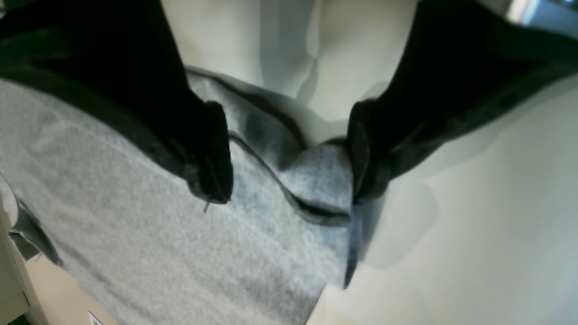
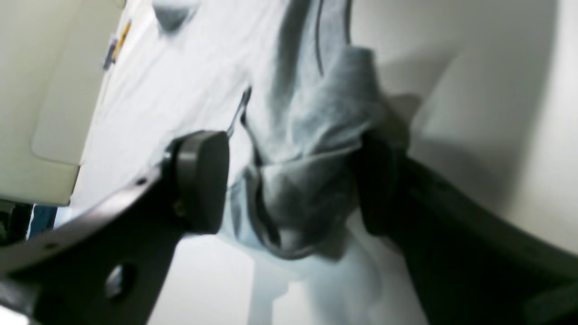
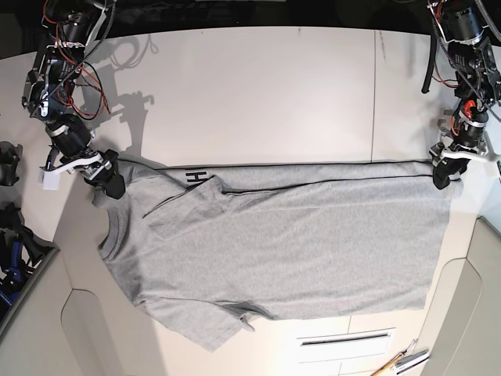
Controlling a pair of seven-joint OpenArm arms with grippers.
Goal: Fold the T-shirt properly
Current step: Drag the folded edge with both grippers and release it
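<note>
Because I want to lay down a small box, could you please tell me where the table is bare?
The widest bare stretch of table lies beyond the T-shirt, between the two arms. Crowded: both shirt corners at the grippers, and the near edge, where pens lie.

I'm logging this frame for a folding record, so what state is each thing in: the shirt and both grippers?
T-shirt: spread out over the table, partly folded, its far edge doubled over in a strip, rumpled near the right gripper.
Left gripper: open, fingers at the shirt's far corner, cloth between them.
Right gripper: open, bunched cloth between its fingers.
</note>
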